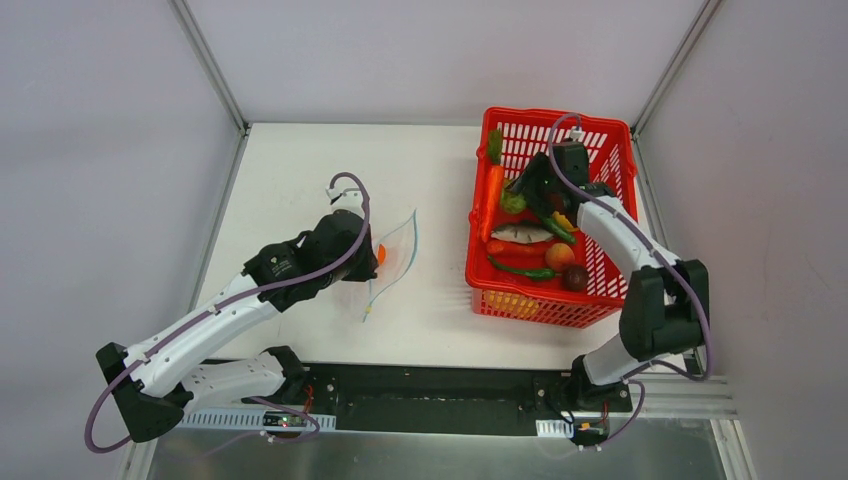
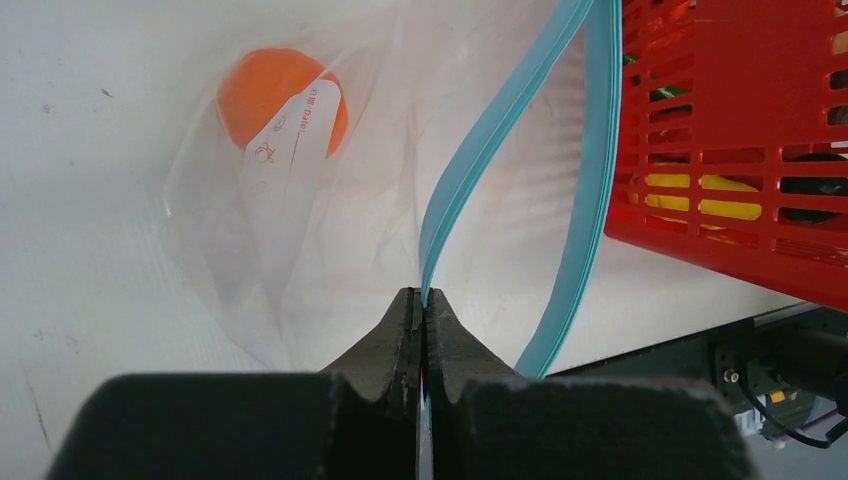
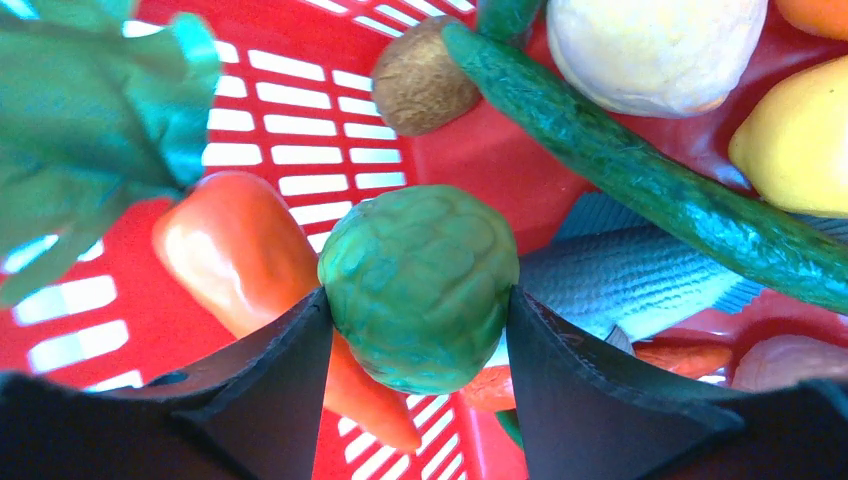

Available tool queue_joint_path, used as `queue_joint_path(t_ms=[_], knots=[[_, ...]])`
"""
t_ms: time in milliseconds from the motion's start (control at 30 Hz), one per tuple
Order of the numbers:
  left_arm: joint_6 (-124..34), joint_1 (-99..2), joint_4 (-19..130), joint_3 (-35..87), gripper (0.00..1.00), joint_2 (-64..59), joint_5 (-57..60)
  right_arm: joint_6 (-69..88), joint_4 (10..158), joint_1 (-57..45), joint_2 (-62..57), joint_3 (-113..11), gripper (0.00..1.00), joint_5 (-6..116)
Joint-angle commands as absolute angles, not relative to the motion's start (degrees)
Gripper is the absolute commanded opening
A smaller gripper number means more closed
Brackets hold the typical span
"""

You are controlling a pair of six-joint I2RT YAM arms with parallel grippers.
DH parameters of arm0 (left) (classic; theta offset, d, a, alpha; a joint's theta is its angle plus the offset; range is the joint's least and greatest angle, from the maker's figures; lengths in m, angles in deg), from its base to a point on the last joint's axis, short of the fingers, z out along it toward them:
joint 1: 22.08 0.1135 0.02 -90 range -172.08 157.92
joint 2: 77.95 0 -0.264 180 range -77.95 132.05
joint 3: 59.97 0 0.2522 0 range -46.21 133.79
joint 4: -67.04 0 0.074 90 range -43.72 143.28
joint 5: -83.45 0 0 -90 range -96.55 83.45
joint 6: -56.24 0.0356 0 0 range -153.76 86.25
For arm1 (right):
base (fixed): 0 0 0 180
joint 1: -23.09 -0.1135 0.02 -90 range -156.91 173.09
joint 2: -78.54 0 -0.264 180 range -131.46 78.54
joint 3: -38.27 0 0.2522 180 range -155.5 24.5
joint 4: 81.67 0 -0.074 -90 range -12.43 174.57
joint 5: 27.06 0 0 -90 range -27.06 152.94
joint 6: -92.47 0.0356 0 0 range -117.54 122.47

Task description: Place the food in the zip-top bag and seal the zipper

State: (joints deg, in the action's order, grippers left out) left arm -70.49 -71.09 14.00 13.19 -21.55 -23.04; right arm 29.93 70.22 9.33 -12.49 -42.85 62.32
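Observation:
The clear zip-top bag (image 1: 395, 260) lies left of the red basket, its mouth held open. An orange ball (image 2: 283, 97) sits inside it behind the white label. My left gripper (image 2: 421, 300) is shut on one lip of the teal zipper (image 2: 480, 160); the other lip (image 2: 590, 180) curves free to the right. My right gripper (image 3: 418, 310) is down in the basket, shut on a bumpy green toy vegetable (image 3: 420, 285), its fingers (image 3: 290, 350) pressing both sides. In the top view the green vegetable (image 1: 513, 202) shows by the basket's left side.
The red mesh basket (image 1: 600, 130) holds a carrot (image 1: 493, 190), a grey fish (image 1: 522, 233), green peppers (image 1: 525, 270), a peach ball (image 1: 560, 255), a dark purple ball (image 1: 575, 277) and yellow pieces. The basket stands close right of the bag (image 2: 740, 130).

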Motion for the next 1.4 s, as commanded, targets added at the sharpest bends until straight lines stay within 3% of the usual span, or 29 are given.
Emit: queue_joint_path(t_ms=[0, 433, 800, 1167, 1367], knots=[[-70.8, -70.5, 14.5, 14.8, 0.00, -21.7, -21.9, 29.3, 73.0, 9.2, -5.7, -40.7, 0.38, 59.2], [-71.7, -70.4, 15.7, 13.6, 0.00, -21.9, -20.7, 28.3, 66.7, 10.0, 3.1, -36.6, 0.39, 75.4], [-71.0, -70.5, 16.1, 15.0, 0.00, -20.6, -19.7, 34.2, 70.3, 10.4, 20.0, -32.9, 0.39, 54.6], [-70.8, -70.5, 16.2, 16.1, 0.00, -20.7, -19.3, 39.3, 79.1, 9.1, 23.4, -30.7, 0.39, 29.4], [-70.9, -70.5, 16.5, 16.5, 0.00, -20.5, -18.8, 35.2, 79.6, -1.7, 22.7, -32.9, 0.39, 30.5]])
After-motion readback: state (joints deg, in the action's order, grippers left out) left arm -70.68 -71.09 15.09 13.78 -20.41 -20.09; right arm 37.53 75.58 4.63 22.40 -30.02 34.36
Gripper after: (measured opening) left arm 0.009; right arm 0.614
